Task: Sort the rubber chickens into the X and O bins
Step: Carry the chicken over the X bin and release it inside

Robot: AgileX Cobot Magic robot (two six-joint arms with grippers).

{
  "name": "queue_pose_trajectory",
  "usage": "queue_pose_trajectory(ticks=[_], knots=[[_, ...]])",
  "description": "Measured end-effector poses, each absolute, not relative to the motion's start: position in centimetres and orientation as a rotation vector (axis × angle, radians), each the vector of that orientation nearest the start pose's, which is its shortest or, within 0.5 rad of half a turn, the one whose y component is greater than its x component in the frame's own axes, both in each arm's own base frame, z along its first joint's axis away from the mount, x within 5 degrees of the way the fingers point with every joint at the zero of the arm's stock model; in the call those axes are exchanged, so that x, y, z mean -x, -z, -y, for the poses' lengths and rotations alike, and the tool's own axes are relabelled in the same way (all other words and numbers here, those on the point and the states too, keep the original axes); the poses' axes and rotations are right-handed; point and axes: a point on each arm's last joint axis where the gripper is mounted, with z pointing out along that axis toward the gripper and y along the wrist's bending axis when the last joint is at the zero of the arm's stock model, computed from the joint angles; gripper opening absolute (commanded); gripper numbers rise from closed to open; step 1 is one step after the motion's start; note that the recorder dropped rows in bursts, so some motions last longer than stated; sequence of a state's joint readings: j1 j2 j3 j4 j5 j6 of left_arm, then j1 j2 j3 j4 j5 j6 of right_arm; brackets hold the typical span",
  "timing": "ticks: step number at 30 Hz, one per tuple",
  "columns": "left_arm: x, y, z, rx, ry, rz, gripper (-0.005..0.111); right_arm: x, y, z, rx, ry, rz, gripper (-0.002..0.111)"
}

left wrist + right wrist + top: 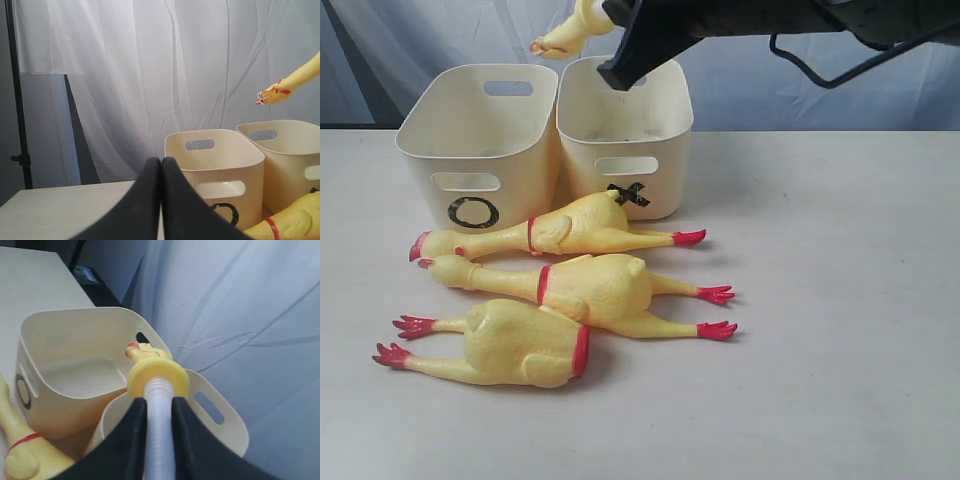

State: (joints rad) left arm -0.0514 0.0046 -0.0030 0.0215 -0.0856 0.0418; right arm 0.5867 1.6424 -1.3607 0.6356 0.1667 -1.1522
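Three long yellow rubber chickens point(600, 290) lie before cream plastic tubs point(520, 190); right gripper point(159, 402) pinches a fourth chicken point(565, 38), left gripper point(161, 162) pressed together.

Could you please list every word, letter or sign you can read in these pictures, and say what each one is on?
"O": a black mark on the front wall of the O bin, also partly visible in the left wrist view.
"X": a black mark on the front wall of the X bin, its lower part hidden behind a rubber chicken.
No other text, brand or number can be read in any view.
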Motion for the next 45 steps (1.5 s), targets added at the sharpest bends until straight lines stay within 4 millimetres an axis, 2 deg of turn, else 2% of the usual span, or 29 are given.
queue_pose_trajectory(ticks=[8, 18, 22, 35, 45], knots=[[-5.5, -22.2, 0.3, -0.082, -0.009, -1.397, 0.0, -35.6, -32.4, -21.1, 0.946, -0.028, -1.61, -0.001], [-5.5, -22.2, 0.3, -0.077, -0.003, -1.398, 0.0, -38.9, -26.0, -22.1, 0.928, 0.053, -1.688, -0.001], [-5.5, -22.2, 0.3, -0.074, 0.001, -1.398, 0.0, -39.9, -24.3, -22.5, 0.902, 0.052, -1.722, -0.001], [-5.5, -22.2, 0.3, -0.074, 0.001, -1.398, 0.0, -42.5, -22.8, -23.9, 0.738, -0.047, -1.781, -0.001], [-5.5, -22.2, 0.3, -0.074, 0.001, -1.398, 0.0, -43.4, -20.9, -24.3, 0.705, -0.069, -1.821, -0.001]])
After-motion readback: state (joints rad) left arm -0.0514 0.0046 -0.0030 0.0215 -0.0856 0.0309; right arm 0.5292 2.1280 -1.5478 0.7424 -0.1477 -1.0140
